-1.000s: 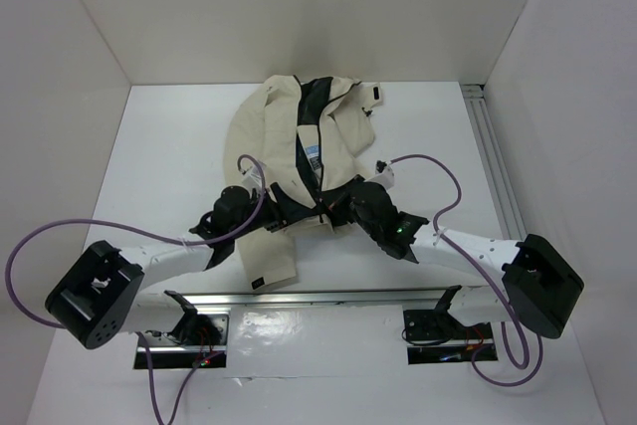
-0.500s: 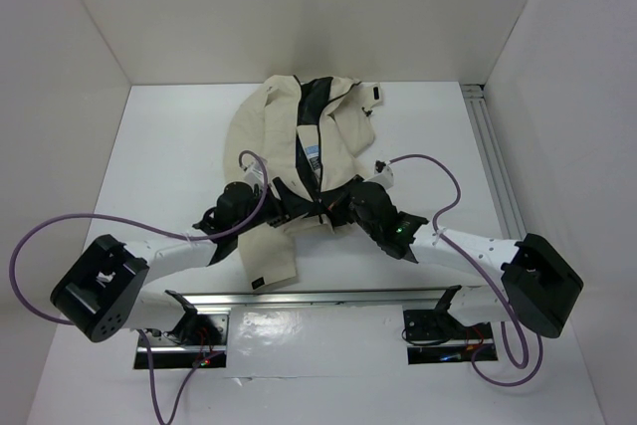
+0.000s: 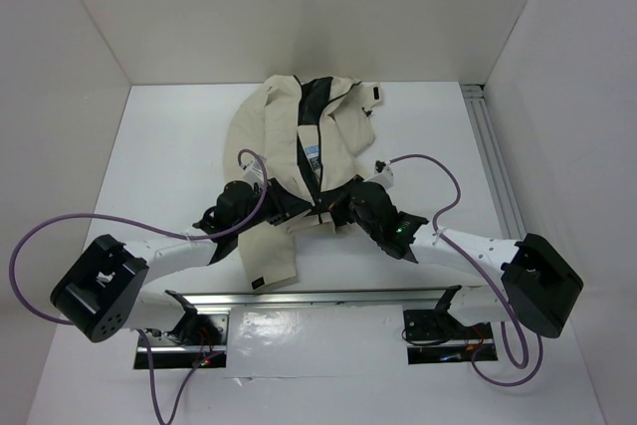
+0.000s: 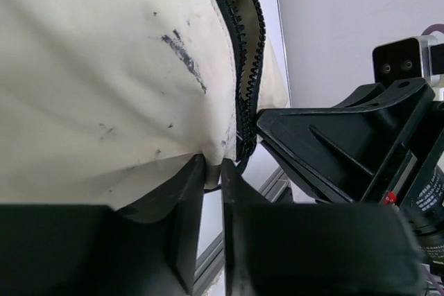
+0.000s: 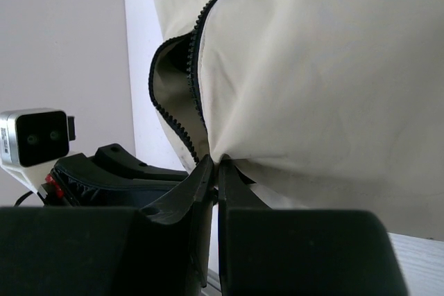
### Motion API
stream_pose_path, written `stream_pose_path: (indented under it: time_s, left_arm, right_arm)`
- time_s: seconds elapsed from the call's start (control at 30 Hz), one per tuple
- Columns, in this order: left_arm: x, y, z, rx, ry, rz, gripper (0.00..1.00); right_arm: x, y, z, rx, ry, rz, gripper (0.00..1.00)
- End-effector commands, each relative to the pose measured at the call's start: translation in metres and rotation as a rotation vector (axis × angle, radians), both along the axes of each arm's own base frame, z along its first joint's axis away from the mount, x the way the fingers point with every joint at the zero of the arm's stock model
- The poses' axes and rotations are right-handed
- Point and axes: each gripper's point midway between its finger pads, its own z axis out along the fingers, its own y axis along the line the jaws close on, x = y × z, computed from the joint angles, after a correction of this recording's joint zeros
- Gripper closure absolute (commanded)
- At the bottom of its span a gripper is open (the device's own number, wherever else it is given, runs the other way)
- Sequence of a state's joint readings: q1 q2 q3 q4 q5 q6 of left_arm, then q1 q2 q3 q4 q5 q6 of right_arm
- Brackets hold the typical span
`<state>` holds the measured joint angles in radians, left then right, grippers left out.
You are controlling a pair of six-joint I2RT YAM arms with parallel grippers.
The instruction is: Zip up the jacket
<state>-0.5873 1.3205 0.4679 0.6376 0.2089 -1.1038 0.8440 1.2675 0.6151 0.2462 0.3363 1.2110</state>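
Cream fabric fills both wrist views, while only the overhead view shows the whole jacket (image 3: 269,131). One jacket is counted, spread flat on the white desk (image 3: 164,161). Its long axis runs from the hem, on the side nearest the arm bases, to the collar, on the far side. The collar end points away from the bases, and black lining (image 3: 317,99) is exposed there.

One dark zipper line (image 3: 319,181) runs along that axis, with one white-blue label (image 3: 313,158) just beside it. Two black tabs are counted, one (image 3: 374,93) at the jacket's far right corner and one (image 3: 259,283) at the end of the near left sleeve.

Two grippers are counted, both at the jacket's hem, one on each side of the zipper's foot.

The left wrist view shows details hidden from above:
- Two rows of zipper teeth (image 4: 248,67) stand apart higher up the jacket and draw together toward the hem.
- Dark smudges (image 4: 184,60) mark the fabric.
- The jaws of the left gripper (image 4: 211,171) are nearly together, closing around the hem edge.

The right wrist view shows the teeth bowed apart into an open loop above the hem. The jaws of the right gripper (image 5: 215,166) are pressed together on a fold of the jacket's hem.
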Motion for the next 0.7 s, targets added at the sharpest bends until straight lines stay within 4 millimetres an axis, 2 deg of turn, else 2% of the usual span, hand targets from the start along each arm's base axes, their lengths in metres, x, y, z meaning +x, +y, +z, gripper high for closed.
stream_pose_path:
  time_s: [0.0,0.13,0.2,0.23,0.53,0.67]
  left_arm:
    - [0.007,-0.006,0.032,-0.054,-0.092,-0.008,0.75]
    - [0.007,-0.006,0.033,-0.035,-0.078,-0.010,1.00]
    - [0.010,-0.008,0.036,-0.011,-0.084,-0.016,1.00]
    - [0.008,-0.006,0.028,0.014,-0.061,-0.019,1.00]
    - [0.005,-0.006,0.034,0.043,-0.110,-0.052,1.00]
    - [0.003,-0.002,0.026,0.082,-0.098,-0.048,1.00]
  right_arm:
    - [0.011,0.006,0.025,0.053,-0.062,-0.017,1.00]
    - [0.011,0.009,0.025,0.062,-0.065,-0.009,1.00]
    - [0.011,0.008,0.025,0.055,-0.069,-0.005,1.00]
    - [0.011,0.008,0.025,0.055,-0.069,-0.005,1.00]
    - [0.015,0.014,0.029,0.040,-0.085,0.012,1.00]
    - [0.015,0.016,0.030,0.015,-0.085,0.029,1.00]
